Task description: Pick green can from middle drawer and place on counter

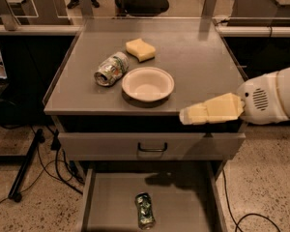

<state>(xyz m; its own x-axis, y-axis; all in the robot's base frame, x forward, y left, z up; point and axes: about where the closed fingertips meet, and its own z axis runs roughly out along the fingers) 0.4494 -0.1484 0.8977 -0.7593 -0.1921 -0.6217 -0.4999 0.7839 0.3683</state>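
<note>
Fingers (pixel 187 115) wide open point leftward, level, at the counter (pixel 198 57) front-right edge.

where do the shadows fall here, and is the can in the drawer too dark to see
Camera view: lit from above, the counter is even with a sheen at the back; the bowl casts a shadow on its near side; the drawer is dimmer, with a dark patch across its back; the green can is dim but visible; the gripper hangs over the counter's front right edge.
</note>
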